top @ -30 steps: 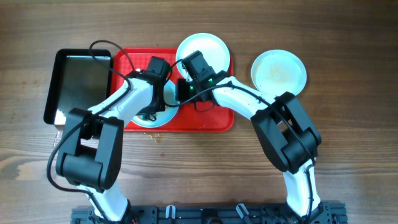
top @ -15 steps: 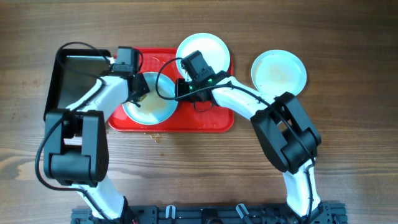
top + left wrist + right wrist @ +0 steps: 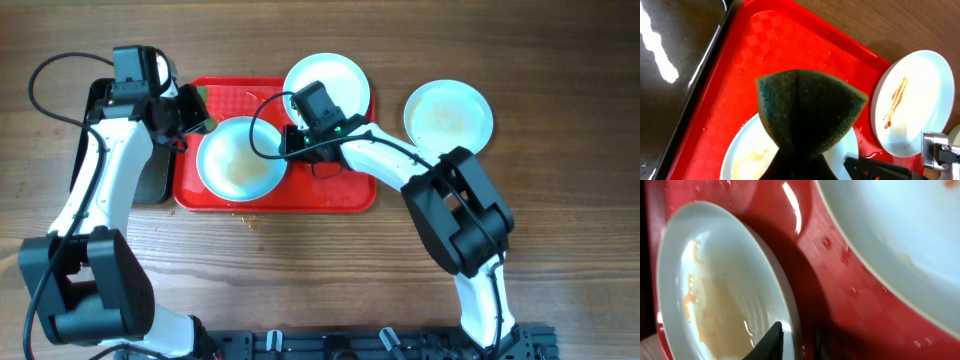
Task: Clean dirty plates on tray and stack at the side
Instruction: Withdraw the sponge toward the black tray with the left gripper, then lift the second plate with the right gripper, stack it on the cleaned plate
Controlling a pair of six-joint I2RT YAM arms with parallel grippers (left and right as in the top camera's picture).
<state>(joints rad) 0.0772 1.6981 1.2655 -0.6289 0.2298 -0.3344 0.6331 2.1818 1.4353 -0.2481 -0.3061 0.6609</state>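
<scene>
A smeared plate (image 3: 240, 160) lies on the red tray (image 3: 330, 190). My right gripper (image 3: 289, 141) is closing on its right rim; in the right wrist view the fingers (image 3: 796, 341) straddle the plate's edge (image 3: 715, 287). My left gripper (image 3: 188, 116) is shut on a green and yellow sponge (image 3: 810, 107) and holds it above the tray's back left corner, left of that plate (image 3: 747, 157). A second plate (image 3: 327, 88) with an orange-brown streak (image 3: 914, 105) sits at the tray's back right edge. A third plate (image 3: 448, 114) lies on the table to the right.
A black pan (image 3: 118, 115) with water in it (image 3: 675, 55) stands against the tray's left side, partly under my left arm. The tray's surface (image 3: 850, 295) is wet with droplets. Bare wooden table (image 3: 330, 270) lies in front.
My left arm has swung left and back off the smeared plate, carrying the sponge toward the tray's back left corner. The plate is now uncovered. The right arm has not moved.
</scene>
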